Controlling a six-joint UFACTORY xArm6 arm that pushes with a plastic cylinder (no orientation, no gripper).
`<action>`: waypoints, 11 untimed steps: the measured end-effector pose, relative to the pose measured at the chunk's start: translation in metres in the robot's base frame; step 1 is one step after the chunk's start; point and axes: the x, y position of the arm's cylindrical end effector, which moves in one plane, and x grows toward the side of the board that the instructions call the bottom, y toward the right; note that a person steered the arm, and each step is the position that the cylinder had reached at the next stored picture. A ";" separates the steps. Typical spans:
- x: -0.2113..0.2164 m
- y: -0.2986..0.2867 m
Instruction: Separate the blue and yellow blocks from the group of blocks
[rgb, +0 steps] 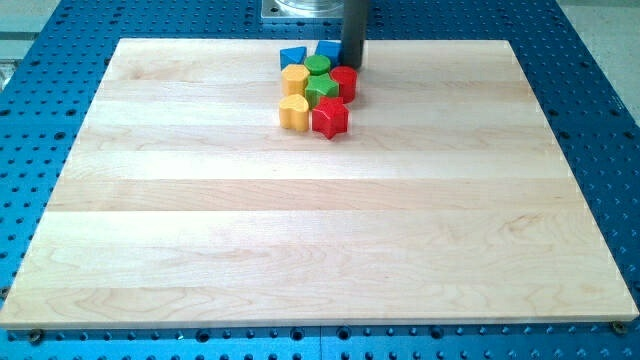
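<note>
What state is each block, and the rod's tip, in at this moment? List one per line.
blue triangular block: in the cluster, top left edge.
blue block: touching my tip.
yellow block: packed in the cluster.
yellow heart block: cluster's bottom left.
green blocks: cluster's middle.
red star block: bottom right.
red block: right side.
my tip: at the cluster's top right.

The rod (354, 30) is cut off by the frame's top edge — only its lower stretch shows. It stands in front of the blue block (328, 50) at upper centre, hiding that block's right side, so its shape cannot be told. My tip (352, 66) ends just above the red cylinder (344, 82); whether it touches either block cannot be told. The green cylinder (318, 66) is partly hidden behind the green block (322, 89) — that one's outline is a star.
</note>
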 end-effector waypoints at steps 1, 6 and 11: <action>0.001 -0.013; -0.003 -0.058; 0.061 -0.037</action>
